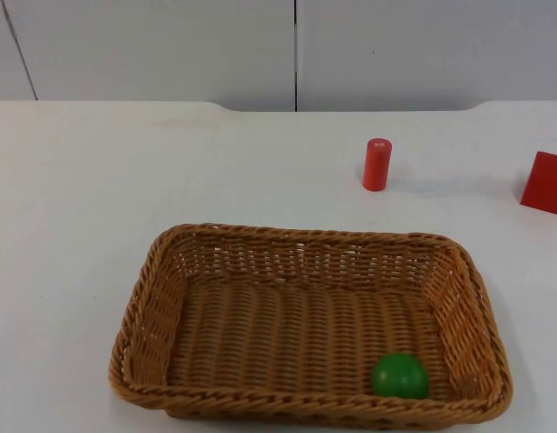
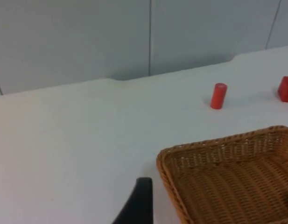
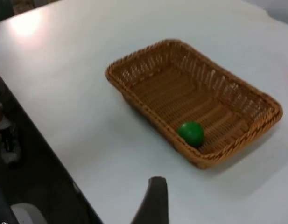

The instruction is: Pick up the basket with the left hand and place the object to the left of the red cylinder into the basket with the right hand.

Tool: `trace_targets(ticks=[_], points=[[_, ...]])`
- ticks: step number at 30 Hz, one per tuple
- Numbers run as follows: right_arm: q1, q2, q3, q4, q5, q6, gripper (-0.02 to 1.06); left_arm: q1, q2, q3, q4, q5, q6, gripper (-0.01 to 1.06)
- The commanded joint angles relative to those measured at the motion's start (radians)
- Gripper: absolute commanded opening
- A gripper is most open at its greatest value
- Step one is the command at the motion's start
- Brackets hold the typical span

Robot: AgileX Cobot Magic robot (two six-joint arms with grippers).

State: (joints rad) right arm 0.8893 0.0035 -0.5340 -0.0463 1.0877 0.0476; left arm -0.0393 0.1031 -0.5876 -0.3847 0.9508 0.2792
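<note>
lab test bench | bare white table (image 1: 97, 180) | grey partition wall (image 1: 152, 45)

Top view: high, looking down and forward to the wall (image 1: 170, 45).
Left wrist: raised, facing the wall.
Right wrist: lower, angled across the table.
Shared: basket (image 1: 161, 271) (image 2: 190, 154) (image 3: 134, 65).

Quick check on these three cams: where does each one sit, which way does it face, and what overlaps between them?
Top view: fixed above the table, looking down and forward at the basket, green ball, red cylinder, red block and grey wall.
Left wrist view: on the left arm, facing the wall across the basket's corner; one black fingertip visible.
Right wrist view: on the right arm, looking across the whole basket; one black fingertip visible.
Shared: basket in all three; ball in top and right wrist views; cylinder and block in top and left wrist views.
</note>
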Motion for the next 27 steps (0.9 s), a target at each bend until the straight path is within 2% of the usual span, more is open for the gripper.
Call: trace_targets(ticks=[1,14,21,24,27], points=[[0.005,-0.004,0.018,0.001,-0.009,-0.006,0.72,0.002,-0.035,0.005,0.038,0.019,-0.034,0.87],[0.005,-0.004,0.020,0.001,-0.009,-0.008,0.72,0.002,-0.103,0.005,0.157,0.117,-0.094,0.87],[0.005,-0.004,0.020,0.001,-0.009,-0.010,0.72,0.002,-0.103,0.066,0.231,0.149,-0.217,0.87],[0.005,-0.004,0.020,0.001,-0.009,-0.010,0.72,0.002,-0.103,0.087,0.339,0.133,-0.326,0.87],[0.005,-0.004,0.020,0.001,-0.009,-0.010,0.72,0.002,-0.103,0.087,0.377,0.133,-0.342,0.87]])
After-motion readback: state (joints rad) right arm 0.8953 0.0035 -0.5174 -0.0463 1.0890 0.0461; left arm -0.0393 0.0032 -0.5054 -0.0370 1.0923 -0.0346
